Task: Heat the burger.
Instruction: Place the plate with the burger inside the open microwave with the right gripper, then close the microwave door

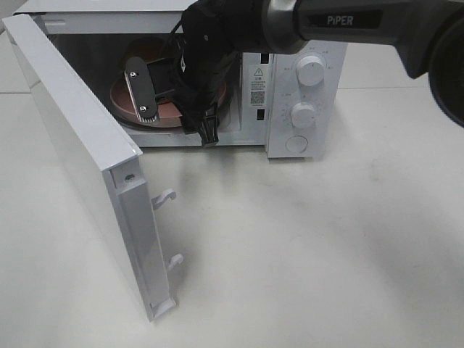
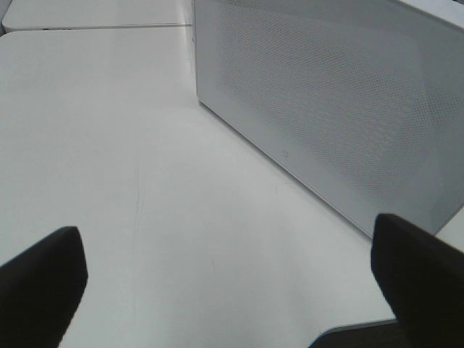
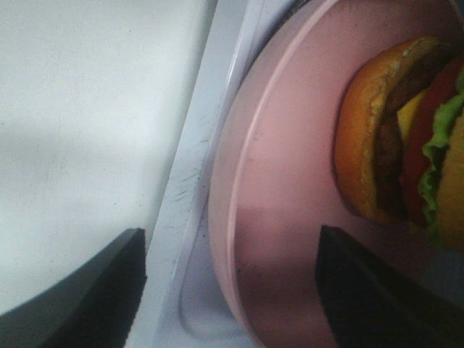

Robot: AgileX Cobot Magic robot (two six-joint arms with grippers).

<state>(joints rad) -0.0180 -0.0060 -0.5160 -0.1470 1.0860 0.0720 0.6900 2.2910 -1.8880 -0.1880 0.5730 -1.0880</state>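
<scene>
The burger (image 3: 406, 138) lies on a pink plate (image 3: 290, 181) inside the open microwave (image 1: 304, 94); the right wrist view shows its golden bun, dark patty, cheese and lettuce. My right gripper (image 3: 232, 304) reaches into the cavity with its fingers spread. One finger (image 3: 94, 290) is outside the plate's rim and the other is over the plate, clear of the burger. From the high camera, the right gripper (image 1: 174, 109) covers part of the burger, and the shaded bun top and the plate (image 1: 123, 101) still show. My left gripper (image 2: 228, 290) hangs open over the bare table, holding nothing.
The microwave door (image 1: 80, 138) is swung wide toward the front left, latch hooks (image 1: 165, 196) sticking out. The left wrist view faces the door's outer meshed panel (image 2: 326, 109). Two dials (image 1: 312, 71) and a button sit on the microwave's right panel. White tabletop (image 1: 326, 254) lies in front.
</scene>
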